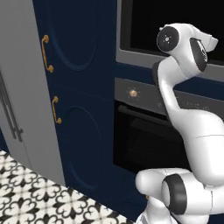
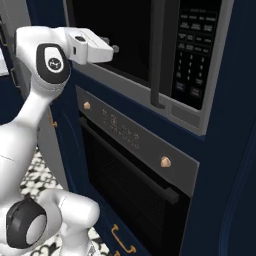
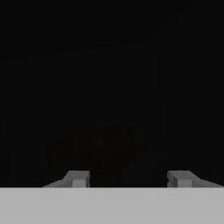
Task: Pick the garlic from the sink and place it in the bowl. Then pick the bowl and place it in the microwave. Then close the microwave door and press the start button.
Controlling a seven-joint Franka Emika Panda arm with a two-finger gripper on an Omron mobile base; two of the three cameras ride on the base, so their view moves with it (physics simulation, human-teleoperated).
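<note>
**Hand raised to the dark microwave window, fingers apart**

Nearest the cameras, the white arm (image 2: 30,135) rises from its rounded base joints above the black-and-white patterned floor tiles (image 1: 26,192) and bends up towards the wall of navy cabinets (image 1: 83,87) with brass handles (image 1: 47,53).

Behind the arm sits the black oven (image 2: 135,190), with its dark glass door, a bar handle across the top and copper knobs (image 2: 165,161) at either end of a grey control strip (image 2: 130,137). A tall grey panel (image 1: 22,87) stands to the left of the cabinets.

Above the oven is the microwave (image 2: 200,117), grey-framed, with a keypad (image 2: 195,55) on its right and a dark vertical handle (image 2: 156,55) beside it. The microwave door (image 2: 120,30), a wide dark glass window, appears shut flush with the frame.

The gripper (image 2: 114,48) is level with the lower left part of that window, pointing at it and very near the glass. In the hand view its two finger tips (image 3: 78,178) stand well apart with nothing between them, facing near-total darkness.

The bowl and garlic cannot be made out through the dark glass.
</note>
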